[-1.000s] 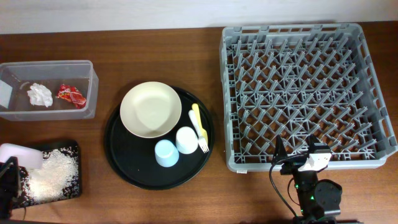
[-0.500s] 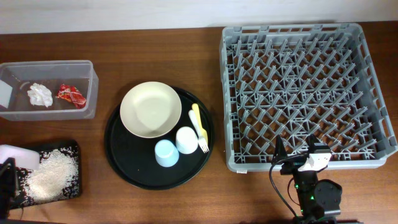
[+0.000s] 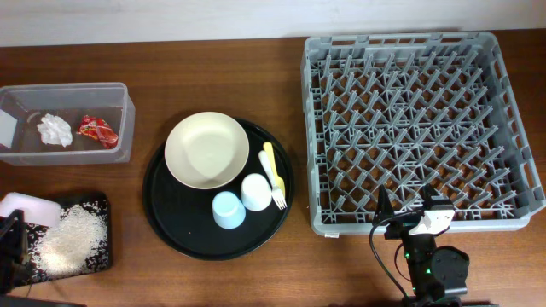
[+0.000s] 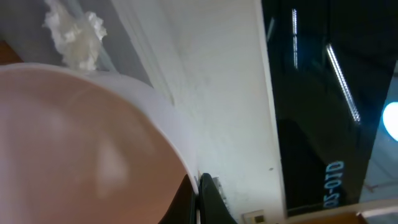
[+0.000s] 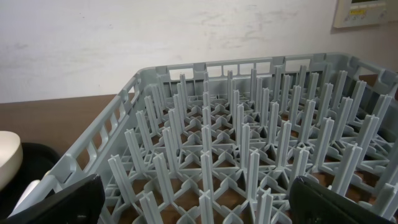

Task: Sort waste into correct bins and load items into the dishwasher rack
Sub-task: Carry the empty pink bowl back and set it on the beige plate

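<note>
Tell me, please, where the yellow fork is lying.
Overhead, the yellow fork lies on the round black tray's right side, beside the white cup.

Robotics lab or test room, set up with kitchen props: grey dishwasher rack (image 3: pixel 418 128), round black tray (image 3: pixel 171 217) of tableware and clear plastic tub (image 3: pixel 128 128) laid out on bare wooden table (image 3: pixel 213 68); robot arm (image 3: pixel 431 269) with loose black cable and green indicator light at table edge; plain scuffed white wall (image 5: pixel 124 43) behind, beige wall control panel (image 5: pixel 367 12) with small display; dark glass pane (image 4: pixel 329 93) reflecting strip lights
</note>
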